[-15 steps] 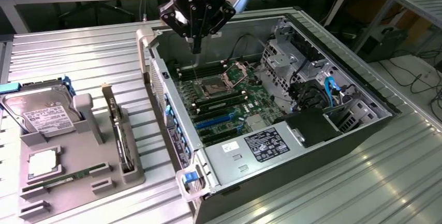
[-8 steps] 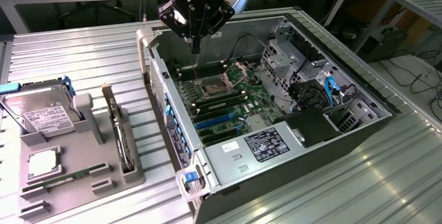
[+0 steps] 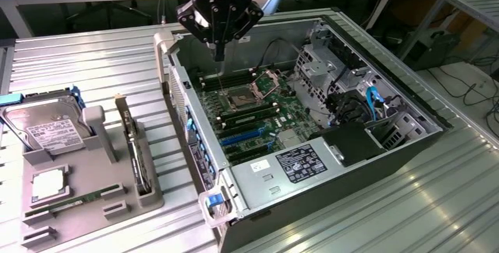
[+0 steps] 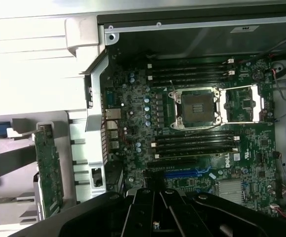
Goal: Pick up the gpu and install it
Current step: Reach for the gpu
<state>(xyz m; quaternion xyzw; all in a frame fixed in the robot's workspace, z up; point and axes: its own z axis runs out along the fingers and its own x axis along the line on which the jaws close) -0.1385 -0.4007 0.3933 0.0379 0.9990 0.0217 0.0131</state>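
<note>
The gpu (image 3: 134,148) stands on edge in a slot of the grey holder (image 3: 93,206) at the exterior view's left, beside the open computer case. In the wrist view its green board (image 4: 48,170) faces the camera. My gripper (image 3: 219,53) hangs over the far end of the case, above the motherboard (image 3: 249,113), well apart from the gpu. Its fingers are shut together with nothing between them. The dark gripper body (image 4: 155,202) shows in the wrist view over the blue expansion slot (image 4: 182,174).
The holder also carries a silver hard drive (image 3: 43,127), a processor chip (image 3: 48,183) and a narrow RAM stick (image 3: 74,197). Inside the case (image 3: 405,107) are the empty CPU socket (image 4: 198,106), blue slots (image 3: 242,139), cables and a power supply (image 3: 300,162). Everything rests on a ribbed metal table (image 3: 374,218).
</note>
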